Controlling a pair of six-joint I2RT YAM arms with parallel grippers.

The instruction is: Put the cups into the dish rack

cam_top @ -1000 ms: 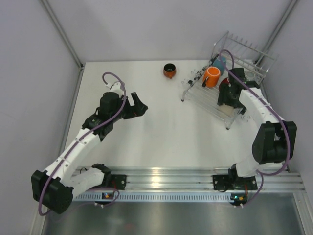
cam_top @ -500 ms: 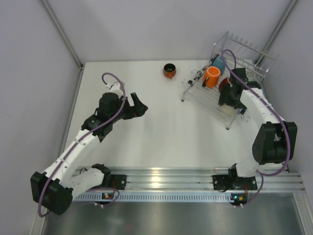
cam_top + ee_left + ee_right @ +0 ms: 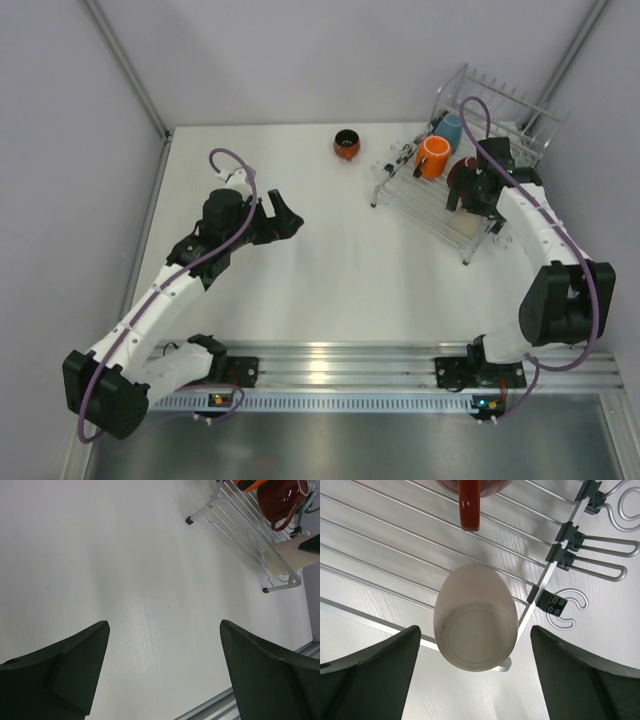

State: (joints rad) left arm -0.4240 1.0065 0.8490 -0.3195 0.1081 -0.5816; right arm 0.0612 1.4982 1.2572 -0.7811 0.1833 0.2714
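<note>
Your right gripper point(image 3: 475, 635) gapes wide around the just-released beige tumbler point(image 3: 470, 605) at the 5 o'clock edge of the dish rack point(image 3: 380, 545). Your left gripper point(image 3: 164, 625) is wide over the table point(image 3: 125, 555).

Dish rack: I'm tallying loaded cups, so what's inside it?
The dish rack holds an orange mug, a light blue cup, a red mug and a beige tumbler. The right arm covers part of the rack from above, so anything beneath it is hidden.

Table: your white worktop point(image 3: 340, 270), matte, evenly lit.
Walls: pale grey panels point(image 3: 300, 60) close you in on three sides.
Frame: aluminium struts point(image 3: 124, 65) climb both back corners.
Near edge: your silver rail point(image 3: 350, 372) catches glare.
</note>
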